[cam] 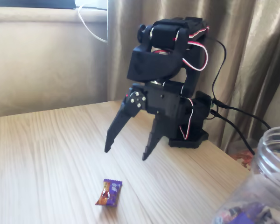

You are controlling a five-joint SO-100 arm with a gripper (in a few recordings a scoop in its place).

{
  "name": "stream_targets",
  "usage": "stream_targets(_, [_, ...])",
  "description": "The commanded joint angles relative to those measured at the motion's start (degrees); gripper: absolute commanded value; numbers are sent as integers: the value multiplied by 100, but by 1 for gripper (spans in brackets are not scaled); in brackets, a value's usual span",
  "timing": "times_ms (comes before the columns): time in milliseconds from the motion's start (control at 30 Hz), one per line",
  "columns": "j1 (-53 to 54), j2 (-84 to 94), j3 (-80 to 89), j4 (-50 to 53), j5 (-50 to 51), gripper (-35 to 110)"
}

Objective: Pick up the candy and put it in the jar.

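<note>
Jar (270, 182): nearest the camera, well right of the jaws, mouth up to receive.
Candy (108, 192): flat on table (46, 154), below and ahead of the fingertips, untouched.
Gripper (126, 151): jaws spread, empty, tips down, apparently readied to straddle it.

Pale print marks the purple wrapper of the candy (109, 192) lying on the table, but none of it is legible.

home — likely | beige curtains (252, 56) – window sill (42, 14) | wood-grain table (46, 149)
</note>
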Motion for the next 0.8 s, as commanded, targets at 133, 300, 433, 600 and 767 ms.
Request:
stream_targets(133, [193, -2689, -2021, 976, -26, 52])
stream_targets(300, [606, -2927, -2215, 686, -343, 31])
stream_targets(433, [765, -2681, -1925, 281, -97, 31])
stream_targets(600, [844, -2848, -1969, 105, 308, 34])
stream_targets(767, [888, -2856, -1846, -88, 712, 47])
